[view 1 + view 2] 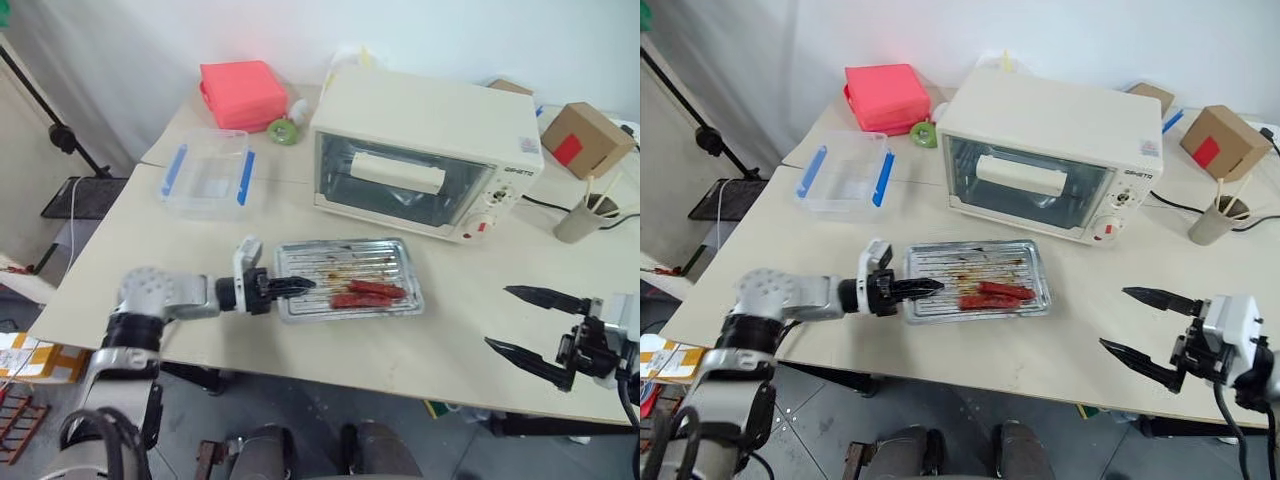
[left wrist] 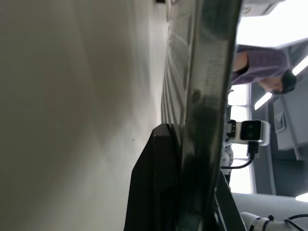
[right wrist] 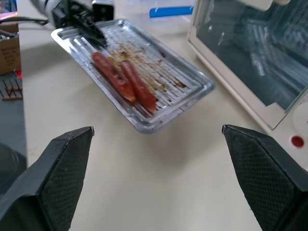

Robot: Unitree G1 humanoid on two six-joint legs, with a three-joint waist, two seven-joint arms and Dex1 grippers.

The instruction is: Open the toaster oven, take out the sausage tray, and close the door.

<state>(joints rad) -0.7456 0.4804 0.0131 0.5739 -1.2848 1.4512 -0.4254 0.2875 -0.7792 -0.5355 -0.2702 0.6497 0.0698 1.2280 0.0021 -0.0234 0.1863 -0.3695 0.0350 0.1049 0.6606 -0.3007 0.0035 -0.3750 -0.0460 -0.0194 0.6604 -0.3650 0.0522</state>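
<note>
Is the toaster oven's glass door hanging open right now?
No, the door stands shut against the toaster oven, while the left gripper holds the sausage tray before it.

Head eyes look down over the table (image 1: 150, 300); wrist views sit close above it.

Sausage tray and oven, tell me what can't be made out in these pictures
- Sausage tray: in the left wrist view its rim crosses the frame close up, hiding the sausages.
- Left gripper: whether the tray rests flat on the table; its left rim is behind the fingers.
- Toaster oven: knob markings too small in the eye views; the right wrist view cuts them off.
- Paper cup: contents unclear, too small.
</note>
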